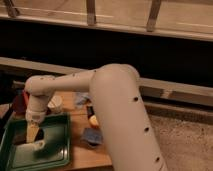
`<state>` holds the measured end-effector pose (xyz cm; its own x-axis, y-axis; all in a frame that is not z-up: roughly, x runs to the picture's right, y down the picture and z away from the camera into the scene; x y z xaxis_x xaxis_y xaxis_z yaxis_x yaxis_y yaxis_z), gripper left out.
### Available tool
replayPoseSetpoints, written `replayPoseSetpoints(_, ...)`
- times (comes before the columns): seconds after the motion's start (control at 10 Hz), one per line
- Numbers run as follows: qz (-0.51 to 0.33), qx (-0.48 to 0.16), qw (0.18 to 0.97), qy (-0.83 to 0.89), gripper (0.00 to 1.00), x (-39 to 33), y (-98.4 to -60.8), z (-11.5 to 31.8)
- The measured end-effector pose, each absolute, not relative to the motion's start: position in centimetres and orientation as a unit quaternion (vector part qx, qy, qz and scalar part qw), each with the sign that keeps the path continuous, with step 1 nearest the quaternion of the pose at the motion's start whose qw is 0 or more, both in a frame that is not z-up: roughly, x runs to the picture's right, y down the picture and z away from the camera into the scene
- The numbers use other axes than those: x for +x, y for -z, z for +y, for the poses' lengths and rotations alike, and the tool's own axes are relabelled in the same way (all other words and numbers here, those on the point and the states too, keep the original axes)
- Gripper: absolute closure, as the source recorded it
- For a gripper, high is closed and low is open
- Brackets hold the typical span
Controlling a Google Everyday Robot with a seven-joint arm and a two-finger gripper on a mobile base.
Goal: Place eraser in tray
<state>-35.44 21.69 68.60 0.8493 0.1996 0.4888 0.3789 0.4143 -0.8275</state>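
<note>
The dark green tray (57, 150) with a raised rim lies at the lower left on the wooden table. My gripper (32, 133) hangs from the white arm and points down over the left half of the tray, well above its shiny bottom. A pale patch (39, 145) shows on the tray bottom right below the gripper; I cannot tell what it is. I cannot make out the dark eraser; I cannot tell if it is in the gripper.
A dark red bowl (19, 103) sits behind the tray at the left. A white cup (56, 104) stands just beyond the tray's far rim. An orange round object (94, 121) and a light blue pad (92, 135) lie right of the tray. My large arm link (125, 120) covers the table's right side.
</note>
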Motion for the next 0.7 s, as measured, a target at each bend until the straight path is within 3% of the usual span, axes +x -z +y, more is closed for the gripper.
replayPoseSetpoints(0.3, -0.285, -0.535, 0.794, 0.043, 0.55, -36.0, -70.1, 24.0)
replayPoseSetpoints(0.7, -0.28, -0.522, 0.806, 0.021, 0.21, -34.1, -72.8, 23.2)
